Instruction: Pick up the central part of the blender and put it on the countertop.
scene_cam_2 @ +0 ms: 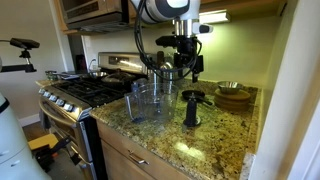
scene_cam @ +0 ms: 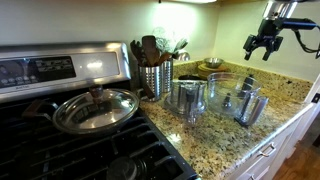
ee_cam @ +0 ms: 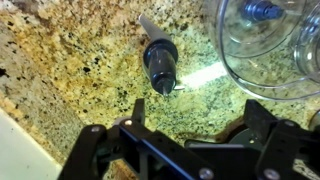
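The slim dark grey central part of the blender [scene_cam_2: 191, 108] is pictured upright, right of centre, on the speckled granite surface [scene_cam_2: 215, 150] beside the clear plastic bowl [scene_cam_2: 148, 100], the black gripper [scene_cam_2: 188, 68] held above with jaws apart, placement seemingly complete.

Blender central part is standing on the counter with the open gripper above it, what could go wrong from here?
The central part stands slim and upright on the countertop, so it may topple if the open gripper above it swings low. The clear blender bowl sits close beside it; a tipped part could strike it or roll away.
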Motion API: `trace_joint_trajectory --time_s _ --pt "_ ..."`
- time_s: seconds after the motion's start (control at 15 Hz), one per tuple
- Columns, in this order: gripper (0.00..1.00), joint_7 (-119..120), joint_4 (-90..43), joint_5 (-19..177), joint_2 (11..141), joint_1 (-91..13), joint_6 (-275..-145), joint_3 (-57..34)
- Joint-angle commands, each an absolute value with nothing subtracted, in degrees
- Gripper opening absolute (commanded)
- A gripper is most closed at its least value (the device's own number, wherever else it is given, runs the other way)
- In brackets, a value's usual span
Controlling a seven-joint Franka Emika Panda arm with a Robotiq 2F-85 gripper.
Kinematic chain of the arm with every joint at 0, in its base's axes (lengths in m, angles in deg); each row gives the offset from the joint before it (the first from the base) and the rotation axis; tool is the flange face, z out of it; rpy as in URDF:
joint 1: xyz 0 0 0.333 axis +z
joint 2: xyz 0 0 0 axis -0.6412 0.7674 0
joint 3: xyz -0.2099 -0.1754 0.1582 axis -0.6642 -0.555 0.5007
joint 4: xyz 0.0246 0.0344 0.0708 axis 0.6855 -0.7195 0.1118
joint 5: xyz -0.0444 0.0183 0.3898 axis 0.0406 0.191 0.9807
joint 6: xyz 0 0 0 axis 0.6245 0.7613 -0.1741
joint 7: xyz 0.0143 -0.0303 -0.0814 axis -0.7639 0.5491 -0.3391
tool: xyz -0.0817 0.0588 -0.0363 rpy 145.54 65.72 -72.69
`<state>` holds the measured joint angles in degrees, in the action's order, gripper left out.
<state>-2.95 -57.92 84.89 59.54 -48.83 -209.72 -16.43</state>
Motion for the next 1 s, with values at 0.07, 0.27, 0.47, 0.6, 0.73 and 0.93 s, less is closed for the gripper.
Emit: trace_joint_trajectory --time_s 0.07,0.27,0.47,0.6,0.73,0.93 --pt "1.00 -10.6 -63.1 84.8 48.3 -47.4 -201.7 -15.0" --pt "1.00 -14.5 -64.0 84.0 44.5 -45.9 -196.4 -13.9" --pt "1.00 -17.1 -65.0 83.1 42.1 -44.5 -193.1 -12.7" --pt "1.00 -15.8 -63.0 84.1 44.6 -44.6 -194.2 -13.0" --pt "1.00 -16.1 -63.5 83.9 44.1 -44.3 -193.9 -12.7" --pt "1.00 -16.3 -63.7 83.7 44.0 -44.3 -193.9 -12.8"
